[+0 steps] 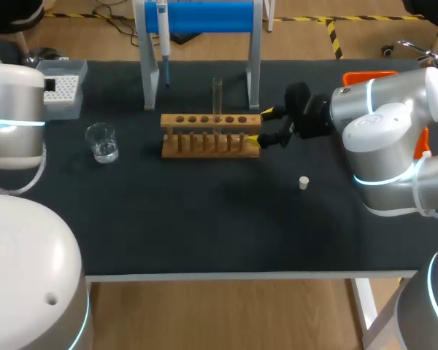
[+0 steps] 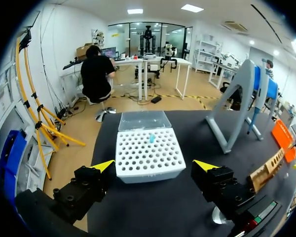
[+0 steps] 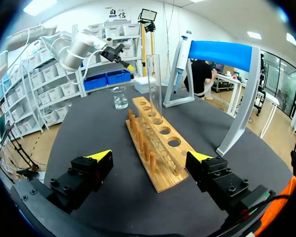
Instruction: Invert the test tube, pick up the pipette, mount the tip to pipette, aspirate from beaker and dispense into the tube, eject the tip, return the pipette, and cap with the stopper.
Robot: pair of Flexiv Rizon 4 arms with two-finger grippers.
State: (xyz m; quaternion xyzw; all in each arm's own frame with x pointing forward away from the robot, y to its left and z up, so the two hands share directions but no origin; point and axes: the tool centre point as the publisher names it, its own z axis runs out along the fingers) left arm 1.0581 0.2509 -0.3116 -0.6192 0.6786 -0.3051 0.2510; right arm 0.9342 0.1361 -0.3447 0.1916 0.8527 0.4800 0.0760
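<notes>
A clear test tube [image 1: 217, 96] [image 3: 154, 84] stands upright in a middle hole of the wooden rack [image 1: 212, 135] [image 3: 158, 148]. My right gripper [image 1: 260, 126] [image 3: 150, 158] is open at the rack's right end, one yellow tip on each side of it, holding nothing. The pipette [image 1: 163, 36] [image 3: 180, 58] hangs on the blue-topped stand [image 1: 204, 18] [image 2: 237, 98]. A glass beaker [image 1: 102, 142] [image 3: 120, 97] sits left of the rack. My left gripper [image 2: 153, 165] is open just short of the white tip box [image 1: 62, 91] [image 2: 148, 153]. A white stopper [image 1: 304, 182] lies on the mat to the rack's right.
The stand's grey legs [image 1: 254, 69] rise right behind the rack. An orange object [image 1: 369, 75] sits at the back right corner. Bare black mat [image 1: 204, 219] stretches from the rack to the table's front edge.
</notes>
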